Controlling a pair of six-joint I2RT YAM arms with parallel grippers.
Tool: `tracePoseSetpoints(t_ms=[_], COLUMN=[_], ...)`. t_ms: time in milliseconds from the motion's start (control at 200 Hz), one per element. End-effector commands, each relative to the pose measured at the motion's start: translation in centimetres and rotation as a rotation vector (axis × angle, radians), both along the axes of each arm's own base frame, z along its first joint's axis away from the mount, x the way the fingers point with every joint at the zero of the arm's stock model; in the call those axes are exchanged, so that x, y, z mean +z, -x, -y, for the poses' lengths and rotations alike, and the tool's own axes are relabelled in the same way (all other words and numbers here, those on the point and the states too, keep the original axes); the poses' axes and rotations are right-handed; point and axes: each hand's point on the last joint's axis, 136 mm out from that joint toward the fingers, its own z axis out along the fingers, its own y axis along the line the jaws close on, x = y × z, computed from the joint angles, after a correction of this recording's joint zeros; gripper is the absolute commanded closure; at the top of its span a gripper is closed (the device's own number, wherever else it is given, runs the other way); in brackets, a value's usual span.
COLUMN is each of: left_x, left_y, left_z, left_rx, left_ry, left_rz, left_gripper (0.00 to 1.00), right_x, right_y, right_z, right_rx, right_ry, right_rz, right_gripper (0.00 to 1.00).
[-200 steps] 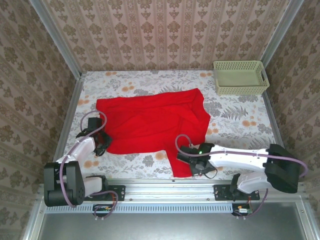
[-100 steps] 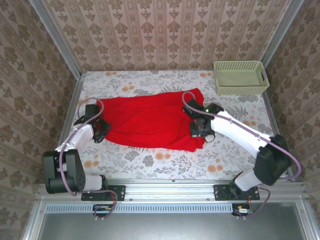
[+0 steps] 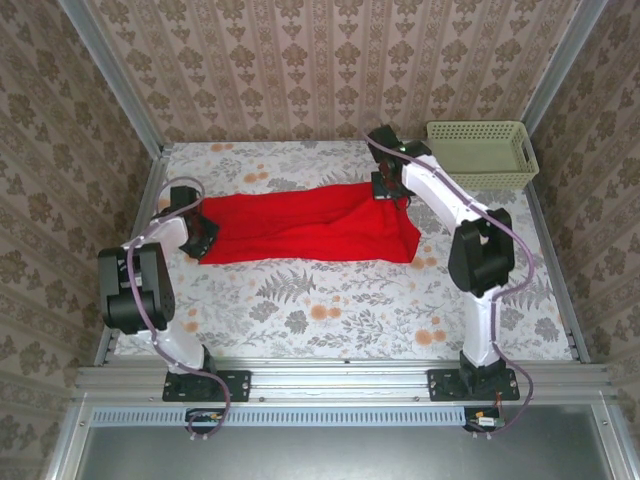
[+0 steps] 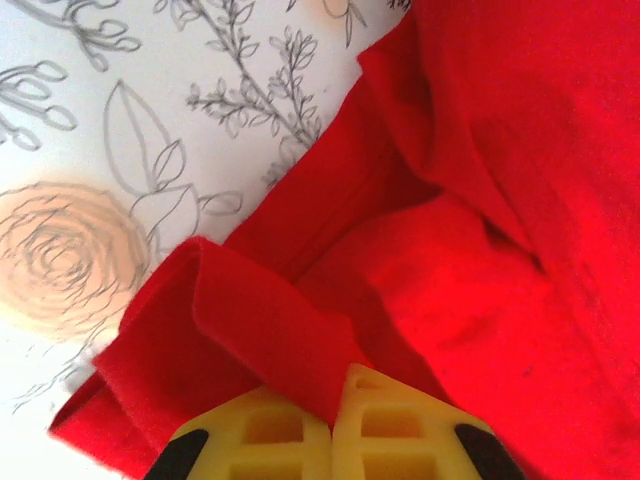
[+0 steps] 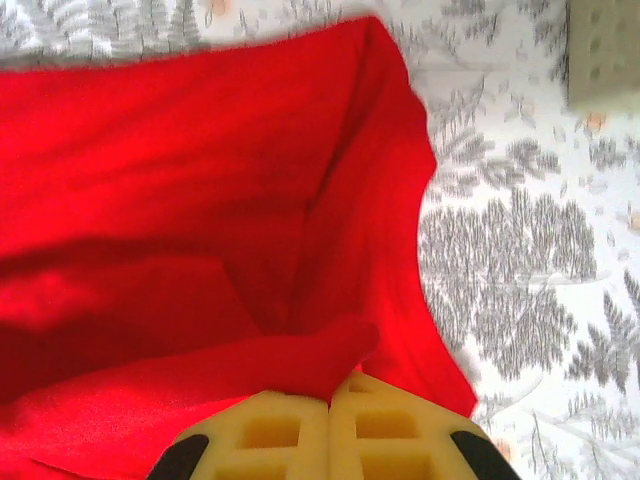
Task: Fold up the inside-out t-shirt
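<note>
Text: none readable.
Labels, brands: none readable.
Numbers, signs: none readable on any surface in view.

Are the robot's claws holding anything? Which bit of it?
Yes, both hold the red t-shirt. The left claw pinches a bunched fold at its left end; the right claw pinches a fold at its far right corner.

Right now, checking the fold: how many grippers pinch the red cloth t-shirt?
2 on the t-shirt: left gripper at its left end, right gripper at its far right corner.
</note>
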Motion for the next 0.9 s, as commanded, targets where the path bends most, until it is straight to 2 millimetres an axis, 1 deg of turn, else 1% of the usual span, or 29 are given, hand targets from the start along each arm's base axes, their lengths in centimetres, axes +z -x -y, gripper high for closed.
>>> tracePoseSetpoints(t_ms=[0,140,225,290,385,430,480,510,530,560,575,610,655,705,765,775,800,810,815,820,825,835,845,855,865,895], left_x=[0.7,0.3,0.1,0.0,0.0,0.1,0.3,0.6,0.8,1.2,1.5,2.3,3.5,4.8,5.8,6.0,6.1,5.5,6.0,5.6,5.7,5.6,5.6,5.5,5.5,5.1], left_y=[-2.0,-2.9,-3.1,-3.5,-3.9,-4.1,-4.3,-4.4,-4.6,-4.6,-4.7,-4.7,-4.4,-3.6,-2.2,-2.0,-1.4,-0.9,-1.0,-0.8,-0.7,-0.4,-0.3,0.0,0.1,0.8], left_z=[-0.3,-0.4,-0.4,-0.5,-0.7,-0.9,-1.2,-1.5,-1.7,-2.0,-2.0,-2.3,-2.6,-2.7,-2.2,-2.1,-1.7,-1.5,-1.4,-1.3,-1.1,-1.0,-0.7,-0.4,-0.2,0.5], left_rx=[0.023,0.021,0.018,0.017,0.011,0.006,0.002,-0.003,-0.004,-0.011,-0.017,-0.030,-0.049,-0.069,-0.094,-0.099,-0.113,-0.119,-0.121,-0.125,-0.130,-0.136,-0.143,-0.152,-0.160,-0.180], left_ry=[0.012,0.013,0.013,0.007,-0.005,-0.013,-0.024,-0.033,-0.037,-0.041,-0.042,-0.049,-0.079,-0.119,-0.145,-0.146,-0.148,-0.145,-0.145,-0.143,-0.142,-0.141,-0.138,-0.134,-0.132,-0.119], left_rz=[0.031,0.021,0.009,0.005,-0.007,-0.010,-0.014,-0.012,-0.009,-0.008,-0.005,0.001,0.011,0.023,0.047,0.053,0.063,0.052,0.068,0.060,0.064,0.066,0.073,0.074,0.078,0.078], left_gripper=[0.98,0.96,0.94,0.92,0.87,0.81,0.75,0.70,0.67,0.62,0.60,0.54,0.46,0.39,0.32,0.31,0.28,0.28,0.27,0.27,0.26,0.25,0.25,0.25,0.25,0.24], right_x=[-0.3,-1.3,-1.6,-1.7,-2.1,-2.4,-2.6,-2.6,-2.7,-2.5,-2.4,-2.1,-1.4,-1.1,-0.8,-0.6,-0.7,-0.6,-0.5,-0.7,-0.8,-0.5,-0.8,-0.5,-0.8,-0.7], right_y=[-2.2,-4.5,-5.6,-6.3,-7.2,-7.7,-8.0,-8.2,-8.3,-8.4,-8.5,-8.3,-7.9,-7.1,-5.7,-5.5,-4.7,-4.4,-4.3,-4.1,-3.8,-3.6,-3.2,-3.0,-2.5,-1.6], right_z=[0.6,0.1,-0.3,-0.2,0.4,0.7,1.2,1.4,1.6,1.7,1.9,2.1,2.3,2.4,2.2,2.2,2.0,1.9,1.9,1.9,1.8,1.6,1.5,1.3,1.1,0.5], right_rx=[0.018,0.031,0.040,0.033,0.013,0.006,-0.004,-0.010,-0.011,-0.011,-0.012,-0.008,-0.001,0.007,0.016,0.014,0.018,0.020,0.021,0.022,0.023,0.025,0.027,0.028,0.030,0.033], right_ry=[0.086,0.099,0.094,0.097,0.097,0.089,0.081,0.076,0.070,0.062,0.061,0.063,0.072,0.072,0.060,0.054,0.044,0.037,0.032,0.030,0.027,0.012,0.004,-0.012,-0.023,-0.079], right_rz=[-0.008,-0.011,0.005,0.015,0.022,0.025,0.027,0.029,0.029,0.030,0.030,0.027,0.024,0.004,-0.018,-0.013,-0.022,-0.019,-0.018,-0.024,-0.027,-0.016,-0.024,-0.014,-0.020,-0.008], right_gripper=[1.00,1.00,1.00,1.00,1.00,1.00,0.94,0.88,0.80,0.66,0.60,0.51,0.44,0.40,0.39,0.39,0.39,0.39,0.39,0.39,0.39,0.39,0.39,0.38,0.38,0.38])
